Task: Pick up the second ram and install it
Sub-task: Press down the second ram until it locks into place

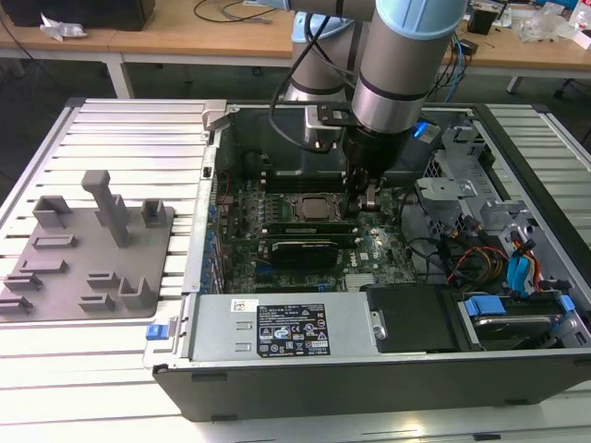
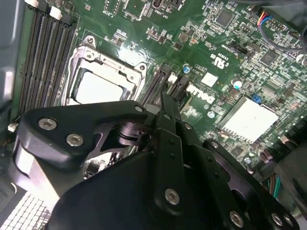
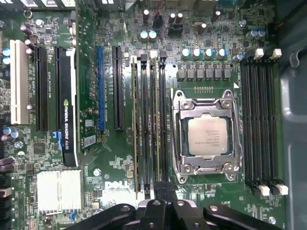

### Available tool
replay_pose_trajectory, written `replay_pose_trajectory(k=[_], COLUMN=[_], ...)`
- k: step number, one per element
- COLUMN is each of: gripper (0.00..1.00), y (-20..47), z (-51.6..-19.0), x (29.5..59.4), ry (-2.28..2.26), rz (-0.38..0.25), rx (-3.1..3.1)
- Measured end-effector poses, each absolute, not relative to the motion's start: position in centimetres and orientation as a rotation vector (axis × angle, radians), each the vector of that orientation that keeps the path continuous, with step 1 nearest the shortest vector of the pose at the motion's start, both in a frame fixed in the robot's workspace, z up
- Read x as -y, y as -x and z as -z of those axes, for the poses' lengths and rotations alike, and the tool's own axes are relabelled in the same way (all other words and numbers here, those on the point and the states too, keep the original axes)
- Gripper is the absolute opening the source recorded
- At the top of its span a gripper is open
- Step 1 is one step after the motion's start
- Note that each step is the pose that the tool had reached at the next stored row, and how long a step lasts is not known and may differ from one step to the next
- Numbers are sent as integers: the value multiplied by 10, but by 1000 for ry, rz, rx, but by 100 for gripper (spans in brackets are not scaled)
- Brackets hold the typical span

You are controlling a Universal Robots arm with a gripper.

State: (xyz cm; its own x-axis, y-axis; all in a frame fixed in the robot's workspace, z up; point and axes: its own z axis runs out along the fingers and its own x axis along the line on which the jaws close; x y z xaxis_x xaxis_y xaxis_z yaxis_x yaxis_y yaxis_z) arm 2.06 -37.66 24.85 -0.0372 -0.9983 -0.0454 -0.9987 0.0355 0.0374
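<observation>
The second ram looks seated already, upright in a slot running straight out from the fingers, beside the CPU socket. The fingers look closed, tips at its near end; pressing home may remain. Well away from them, a grey fixture sits on the ribbed tabletop; wooden desks stand beyond.

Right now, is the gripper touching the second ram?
Cannot tell. In the first wrist view the gripper sits at the end of the sticks standing in the slots beside the CPU socket, hiding any contact.
</observation>
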Motion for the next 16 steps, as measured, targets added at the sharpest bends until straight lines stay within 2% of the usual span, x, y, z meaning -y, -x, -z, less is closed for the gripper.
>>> replay_pose_trajectory(k=[16], gripper=[8], y=[34], z=[-248], x=[377], ry=[2175], rz=[-89], rx=[-2255])
